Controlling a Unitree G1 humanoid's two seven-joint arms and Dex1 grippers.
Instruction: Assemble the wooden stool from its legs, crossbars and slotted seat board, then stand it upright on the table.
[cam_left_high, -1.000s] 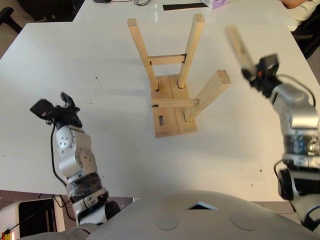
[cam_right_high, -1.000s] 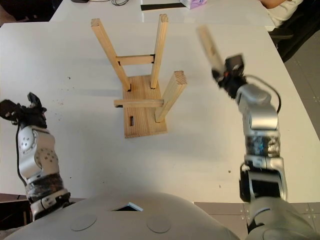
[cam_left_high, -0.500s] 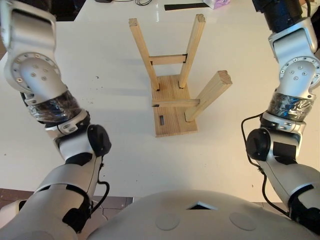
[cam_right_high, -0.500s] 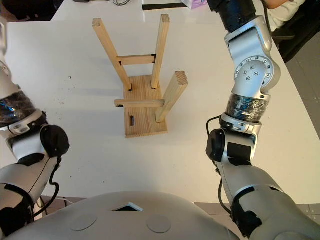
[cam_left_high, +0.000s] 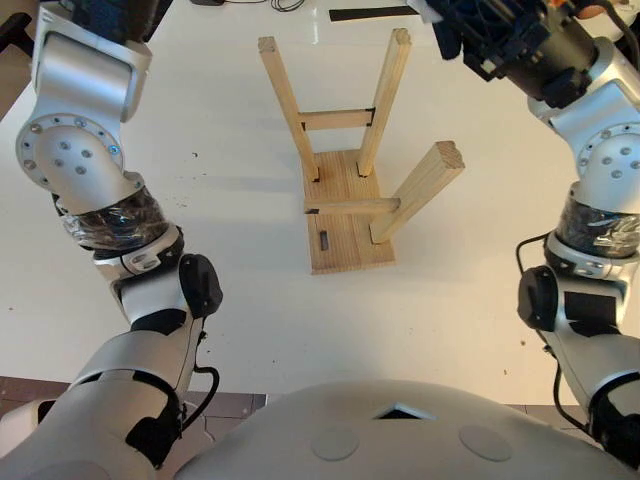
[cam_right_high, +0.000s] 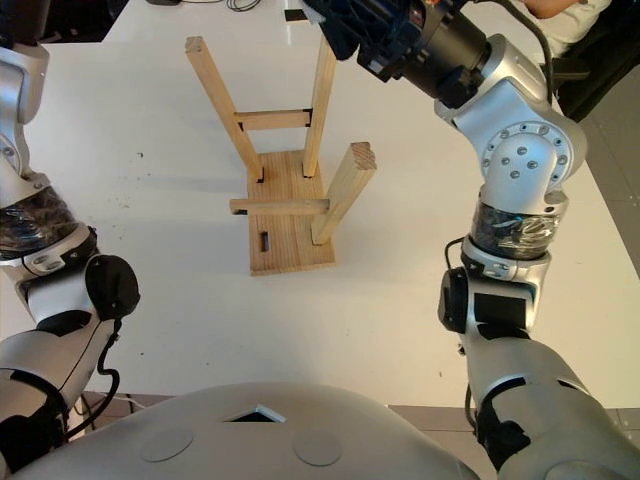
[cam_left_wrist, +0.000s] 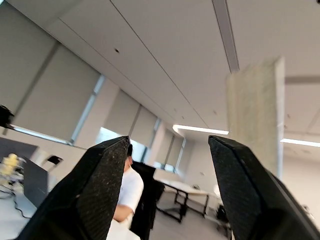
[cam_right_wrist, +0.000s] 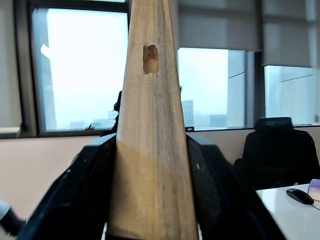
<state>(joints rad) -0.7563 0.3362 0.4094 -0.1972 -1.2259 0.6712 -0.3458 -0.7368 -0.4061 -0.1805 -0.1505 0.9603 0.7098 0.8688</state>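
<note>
At the middle of the white surface (cam_left_high: 150, 260): part-built stool (cam_left_high: 345, 190), upside down, seat board (cam_left_high: 350, 255) flat on the surface, legs pointing up. Far-left leg (cam_left_high: 285, 105) seated at the board's 11 o'clock corner and far-right leg (cam_left_high: 383, 100) at the 1 o'clock corner, joined partway up by the far crossbar (cam_left_high: 335, 120). Third leg (cam_left_high: 420, 190) at the 5 o'clock corner, its top toward 2 o'clock in the head views. Near crossbar (cam_left_high: 350, 206) plugged into that leg and running toward 9 o'clock — other end free, touching no leg. Open slot (cam_left_high: 323, 240) at the 7 o'clock corner of the board.

Right pincer (cam_right_wrist: 152, 150) clamped on the fourth leg (cam_right_wrist: 150, 100): dark pads (cam_right_wrist: 95, 200) pressed against both sides of the wood, small mortise hole (cam_right_wrist: 150, 59) near the end pointing away from the wrist, bright windows (cam_right_wrist: 75, 70) behind. Sits high over the far part of the surface, about 1 o'clock from the stool. How close to the far-right leg's top cannot be told.

Left pincer (cam_left_wrist: 167, 190) high too, on the 9 o'clock side — fingers (cam_left_wrist: 100, 195) well apart, aimed up at the ceiling (cam_left_wrist: 165, 55), which shows through the gap.

Black strip (cam_left_high: 365, 13) at the far edge of the surface, 12 o'clock from the stool.
</note>
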